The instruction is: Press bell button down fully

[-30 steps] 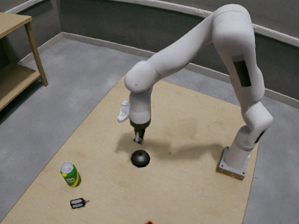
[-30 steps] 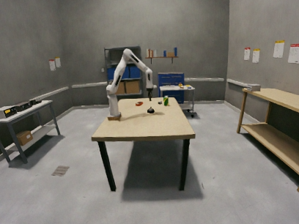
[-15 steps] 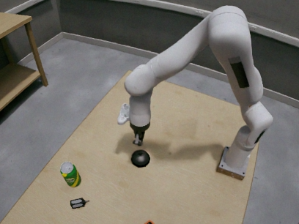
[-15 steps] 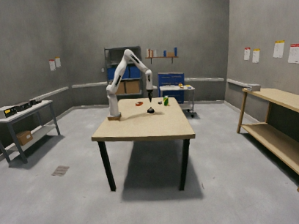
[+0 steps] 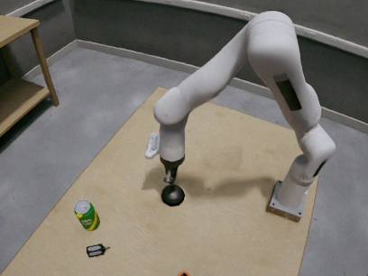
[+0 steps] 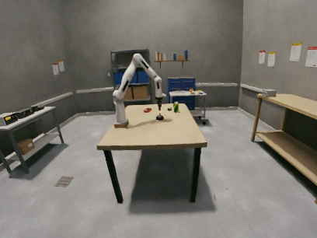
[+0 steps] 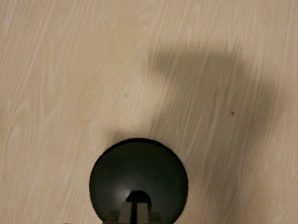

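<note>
Item: bell [image 5: 173,195], black, dome-shaped, standing on the wooden table [image 5: 234,149] near its middle. In the wrist view the bell [image 7: 139,182] fills the lower centre, its button [image 7: 136,196] partly covered by the fingertips at 6 o'clock.

Item: gripper [image 5: 170,178], dark, pointing straight down at the end of the white arm [image 5: 271,59]. Fingers pressed together, nothing clamped between them. In the top view the tips stand at the crown of the bell, at its 12 o'clock edge; whether they touch the button cannot be told. In the exterior view the gripper [image 6: 158,105] hangs directly over the bell [image 6: 159,117].

Item: arm base [image 5: 272,208], a grey plate at 3 o'clock from the bell, well apart, near the table edge.

Item: can [image 5: 87,216], green and yellow with a white top, upright, at 8 o'clock from the bell, well apart.

Item: small black object [image 5: 96,250], flat on the table at 7 o'clock from the bell, just below the can in the top view; kind not clear.

Item: orange object [image 5: 184,273], cut off by the bottom edge of the top view, at 6 o'clock from the bell.
</note>
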